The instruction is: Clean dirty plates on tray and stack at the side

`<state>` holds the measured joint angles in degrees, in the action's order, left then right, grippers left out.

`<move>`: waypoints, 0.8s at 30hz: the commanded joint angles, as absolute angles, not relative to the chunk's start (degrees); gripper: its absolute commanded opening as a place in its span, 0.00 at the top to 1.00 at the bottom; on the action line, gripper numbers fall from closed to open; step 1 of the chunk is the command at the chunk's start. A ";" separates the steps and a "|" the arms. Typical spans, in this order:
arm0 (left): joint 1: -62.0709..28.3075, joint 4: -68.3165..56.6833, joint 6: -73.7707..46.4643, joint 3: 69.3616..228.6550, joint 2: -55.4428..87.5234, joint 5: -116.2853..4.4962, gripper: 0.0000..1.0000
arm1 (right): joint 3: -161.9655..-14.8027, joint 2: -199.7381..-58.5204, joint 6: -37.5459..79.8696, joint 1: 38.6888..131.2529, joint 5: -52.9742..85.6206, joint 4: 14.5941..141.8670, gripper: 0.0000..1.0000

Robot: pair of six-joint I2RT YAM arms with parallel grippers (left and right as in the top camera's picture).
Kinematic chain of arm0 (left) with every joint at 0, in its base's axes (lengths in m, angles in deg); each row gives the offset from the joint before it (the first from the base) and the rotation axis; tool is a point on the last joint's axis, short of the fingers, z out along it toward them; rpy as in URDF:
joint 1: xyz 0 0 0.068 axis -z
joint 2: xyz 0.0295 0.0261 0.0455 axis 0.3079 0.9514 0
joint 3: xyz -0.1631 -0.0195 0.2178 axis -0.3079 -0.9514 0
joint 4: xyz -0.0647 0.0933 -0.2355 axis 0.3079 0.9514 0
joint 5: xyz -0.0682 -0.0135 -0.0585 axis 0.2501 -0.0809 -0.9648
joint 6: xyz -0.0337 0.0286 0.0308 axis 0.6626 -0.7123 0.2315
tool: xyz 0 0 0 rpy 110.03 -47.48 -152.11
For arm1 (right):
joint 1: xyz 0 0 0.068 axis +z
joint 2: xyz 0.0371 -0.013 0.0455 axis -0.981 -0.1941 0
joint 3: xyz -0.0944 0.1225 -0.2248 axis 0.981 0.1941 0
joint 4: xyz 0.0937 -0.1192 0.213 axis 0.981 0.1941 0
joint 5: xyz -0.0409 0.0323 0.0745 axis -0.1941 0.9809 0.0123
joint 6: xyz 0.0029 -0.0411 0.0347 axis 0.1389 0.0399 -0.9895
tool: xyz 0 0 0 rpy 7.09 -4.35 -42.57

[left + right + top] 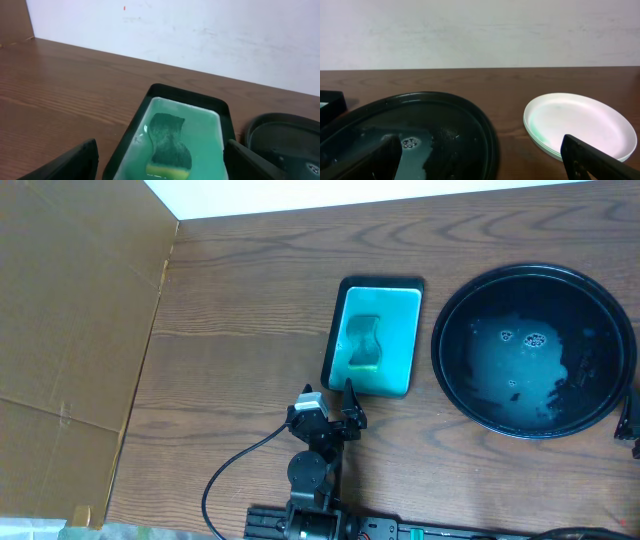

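Observation:
The large round black tray sits at the right of the table, wet with suds and holding no plates; it also shows in the right wrist view. A stack of pale white plates lies on the table to the right of the tray, seen only in the right wrist view. My left gripper is open and empty just in front of the teal tray. My right gripper is open and empty, its fingers spanning the black tray's rim and the plate stack; only its edge shows overhead.
A rectangular black-rimmed teal tray holds water and a green and yellow sponge, also in the left wrist view. Brown cardboard covers the table's left side. A white wall lies behind.

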<state>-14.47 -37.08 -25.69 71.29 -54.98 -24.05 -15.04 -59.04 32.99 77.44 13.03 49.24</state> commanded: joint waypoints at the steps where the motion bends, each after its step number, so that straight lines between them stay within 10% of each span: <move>1: -14.75 -36.30 -26.69 69.34 -55.53 -22.74 0.20 | -14.80 -58.63 33.88 77.83 13.47 49.30 0.01; 24: -14.75 -36.34 -28.20 69.36 -55.31 -22.91 0.20 | -14.80 -58.63 33.88 77.83 13.47 49.30 0.01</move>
<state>-14.47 -37.08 -27.43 71.29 -54.96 -23.83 -15.04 -59.04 32.99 77.44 13.01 49.24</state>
